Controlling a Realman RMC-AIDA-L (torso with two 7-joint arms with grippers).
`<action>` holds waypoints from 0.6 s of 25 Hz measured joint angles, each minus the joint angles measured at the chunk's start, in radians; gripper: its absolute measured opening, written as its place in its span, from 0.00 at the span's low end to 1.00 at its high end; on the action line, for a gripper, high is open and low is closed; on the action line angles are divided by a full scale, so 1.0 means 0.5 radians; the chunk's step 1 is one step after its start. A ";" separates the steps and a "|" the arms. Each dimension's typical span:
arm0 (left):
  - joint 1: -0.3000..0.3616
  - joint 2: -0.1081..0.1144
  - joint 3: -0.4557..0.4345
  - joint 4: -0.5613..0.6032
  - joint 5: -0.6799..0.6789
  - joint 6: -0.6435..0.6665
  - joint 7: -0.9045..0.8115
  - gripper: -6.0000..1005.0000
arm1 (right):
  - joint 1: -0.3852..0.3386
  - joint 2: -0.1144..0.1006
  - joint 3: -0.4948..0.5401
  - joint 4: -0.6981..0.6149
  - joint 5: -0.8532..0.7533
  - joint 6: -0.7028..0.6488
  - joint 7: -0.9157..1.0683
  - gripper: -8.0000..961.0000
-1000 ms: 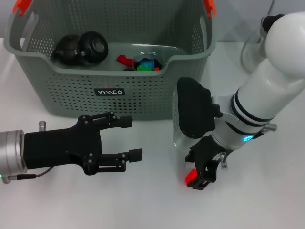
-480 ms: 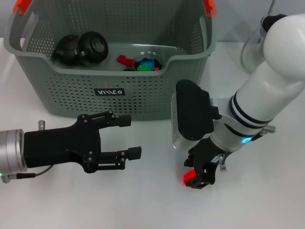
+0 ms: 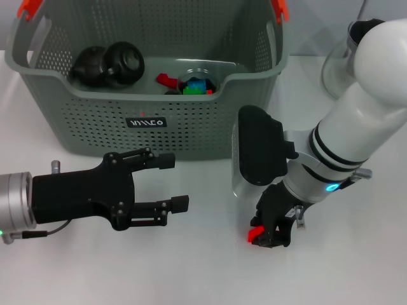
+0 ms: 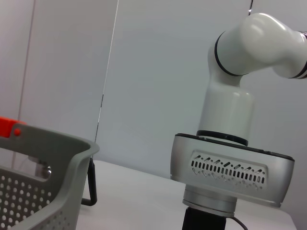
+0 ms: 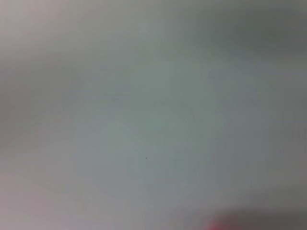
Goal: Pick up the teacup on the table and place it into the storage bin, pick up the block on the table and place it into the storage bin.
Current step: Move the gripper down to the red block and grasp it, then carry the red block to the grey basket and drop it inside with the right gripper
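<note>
My right gripper (image 3: 272,234) points down at the white table (image 3: 356,267), its black fingers pinched on a small red block (image 3: 254,236) whose bright, hard-edged corner pokes out on the side toward my left arm. The block sits low, at or just above the tabletop; I cannot tell whether it touches. My right wrist camera gives only a grey blur with a smear of red at one edge.

Beyond the gripper, well past my glossy white forearm and its black wrist housing, stands the storage bin (image 3: 63,114): grey moulded plastic, walls perforated with rows of small round holes, rim rounded and dipping at the front, orange handle clips (image 3: 28,7) at the top corners. A small black label (image 3: 147,122) on its front wall carries white lettering I cannot read. Inside lie two dark, rounded, shiny teacups (image 3: 108,63) tipped on their sides and touching, and, nearer my right arm's side, a clear glassy dish (image 3: 202,77) with red, blue and green bits in it.

My left gripper (image 3: 173,181) hovers just in front of the bin, matte black, fingers spread apart with nothing between them. Its wrist view shows the bin's corner and my right arm's silver, vented wrist unit (image 4: 232,170). A clear rounded vessel (image 3: 337,63) stands beyond my right arm.
</note>
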State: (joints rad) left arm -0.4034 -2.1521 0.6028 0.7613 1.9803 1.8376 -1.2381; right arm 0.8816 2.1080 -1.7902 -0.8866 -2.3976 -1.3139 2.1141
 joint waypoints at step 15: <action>0.015 0.024 -0.038 0.029 0.084 0.016 -0.025 0.81 | -0.168 -0.025 0.458 -0.544 -0.011 -0.530 0.051 0.32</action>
State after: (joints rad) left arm -0.3961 -2.1401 0.5836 0.7756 2.0221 1.8455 -1.2508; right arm 0.7977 2.0956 -1.5610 -1.1587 -2.4032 -1.5791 2.1395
